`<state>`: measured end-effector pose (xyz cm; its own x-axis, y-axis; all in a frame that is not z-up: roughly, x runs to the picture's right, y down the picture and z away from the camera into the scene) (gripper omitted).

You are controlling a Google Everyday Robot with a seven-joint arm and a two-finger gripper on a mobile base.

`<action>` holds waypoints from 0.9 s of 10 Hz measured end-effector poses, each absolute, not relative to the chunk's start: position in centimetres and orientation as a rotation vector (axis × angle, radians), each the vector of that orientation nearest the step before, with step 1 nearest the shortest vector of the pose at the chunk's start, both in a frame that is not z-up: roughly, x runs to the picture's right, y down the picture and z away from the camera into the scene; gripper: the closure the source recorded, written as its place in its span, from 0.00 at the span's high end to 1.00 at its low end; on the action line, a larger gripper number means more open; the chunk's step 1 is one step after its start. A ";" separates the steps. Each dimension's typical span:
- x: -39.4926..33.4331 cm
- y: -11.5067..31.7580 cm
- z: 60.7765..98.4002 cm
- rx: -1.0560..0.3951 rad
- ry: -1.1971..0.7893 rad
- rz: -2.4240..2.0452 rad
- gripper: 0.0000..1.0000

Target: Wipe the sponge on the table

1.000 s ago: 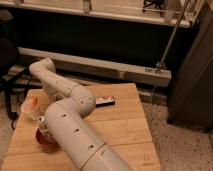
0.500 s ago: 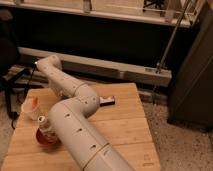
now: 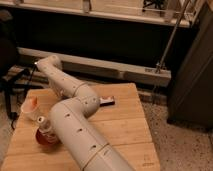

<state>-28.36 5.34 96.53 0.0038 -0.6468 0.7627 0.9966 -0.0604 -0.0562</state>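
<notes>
The claw (image 3: pixel 42 64) sat at the far end of the arm (image 3: pixel 75 125), above the far left edge of the counter (image 3: pixel 125 131); it was turned away from the camera, so I could not tell whether it was released, clenched or grasping anything. The arm rose from the near edge of the counter, bent at an elbow over the middle of the planks, then ran back and to the left; its bulk covered a broad strip of the wood.

The sponge did not show anywhere on the bare wood; nothing blue could be made out, and it may have lain under the arm or beneath the claw, though that was only a guess. A flat dark bar (image 3: pixel 107 100) with a reddish stripe lay just right of the elbow, near the far edge; a pale cup (image 3: pixel 30 108) with an orange inside stood near the left edge; a red bowl (image 3: pixel 44 139) sat nearer the camera, close against the arm, with a clear, white-capped bottle standing in it.

With the sponge hidden, the step in hand could not be settled; the pose would suit an arm poised over the sponge ahead of a stroke, and equally one resting at the end of a stroke across the wood. Any further move would call for finding the sponge beyond doubt, pressing it flat on the planks, and keeping clear of the cup, the bowl and the bar.
</notes>
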 end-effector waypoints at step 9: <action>-26.0 3.1 95.8 -0.664 -0.663 -1.400 0.22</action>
